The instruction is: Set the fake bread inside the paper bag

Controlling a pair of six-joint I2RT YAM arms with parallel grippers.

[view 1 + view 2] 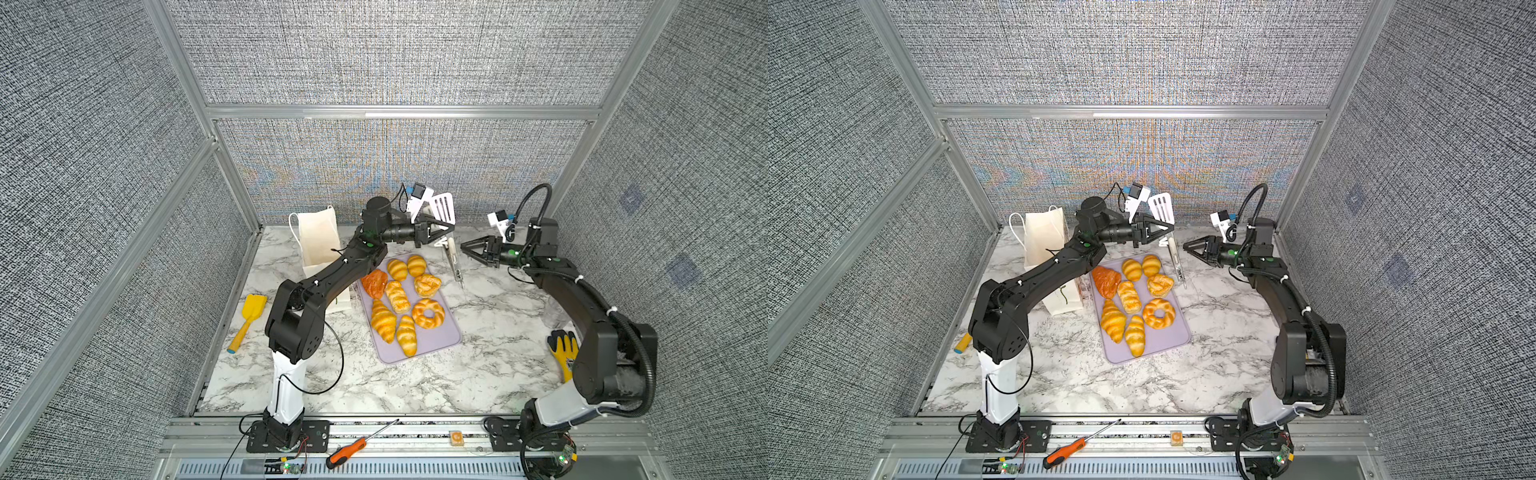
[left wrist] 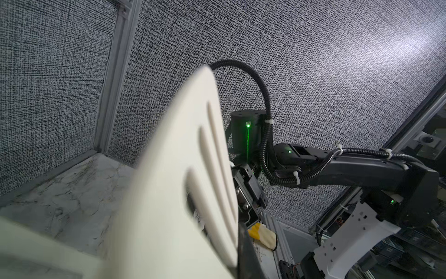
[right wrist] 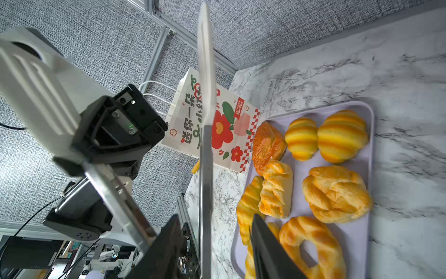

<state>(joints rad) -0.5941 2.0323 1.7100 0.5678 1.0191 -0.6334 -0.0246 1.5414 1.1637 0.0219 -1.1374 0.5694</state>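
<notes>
The left claw (image 1: 446, 228) is clamped tight on a pair of metal serving tongs with white slotted heads (image 1: 443, 207). The heads are up and the hinge end hangs down just off the tray's far right corner. The right claw (image 1: 466, 247) faces it with its jaws parted. In the right wrist view one metal tong arm stands in the gap, with nothing pinching it that I can see. So the tongs belong to the left arm.

Biggest thing on the marble tabletop is the tall white paper bag with cord handles and a red flower print (image 1: 1043, 243). It's upright, mouth up, at the far left and partly behind the left arm. Just beside it to the right comes the pale lilac rectangular tray (image 1: 436, 347), long axis running far to near. All eight pieces of glossy golden fake bread (image 1: 398, 296) sit on it, none in the bag. The dark reddish-brown croissant (image 1: 375, 283) lies closest to the bag.

Here's what matters: the bread lies below and nearward of both claws, and the bag is on the left arm's side. My read is that the tong-carrying left arm is nearer for both pick and drop.
</notes>
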